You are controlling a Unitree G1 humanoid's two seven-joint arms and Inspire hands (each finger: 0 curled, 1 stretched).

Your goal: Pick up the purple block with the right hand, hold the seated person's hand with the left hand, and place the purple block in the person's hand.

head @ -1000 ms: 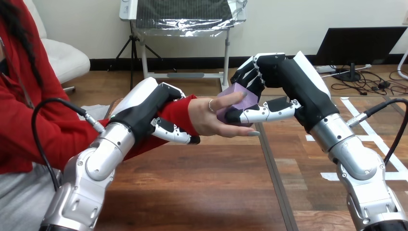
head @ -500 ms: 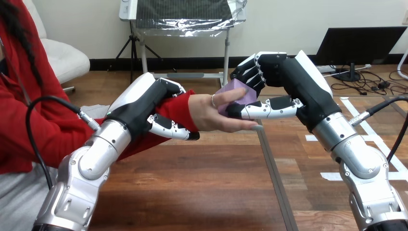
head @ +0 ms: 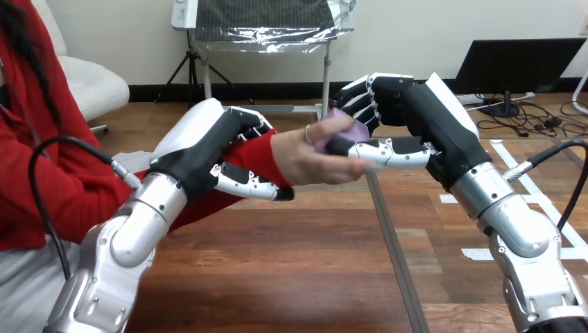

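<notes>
The purple block [head: 344, 130] shows at the view's centre, pinched between the curled fingers and thumb of my right hand [head: 388, 118]. The person's hand [head: 312, 161] reaches in from the left and curls up around the block, its fingers touching the block's near side. My left hand [head: 218, 152] is closed around the person's wrist in the red sleeve, fingers over the top and thumb beneath. All of this hangs above the wooden table [head: 291, 263].
The person sits at the view's left, forearm stretched across toward the centre. A dark seam [head: 392, 250] runs down the table right of centre. White tape marks [head: 485, 250] lie on the table at the right.
The person's hand has lifted and its fingers have curled around the purple block. My left hand rose slightly with the wrist. My right hand stayed on the block.
</notes>
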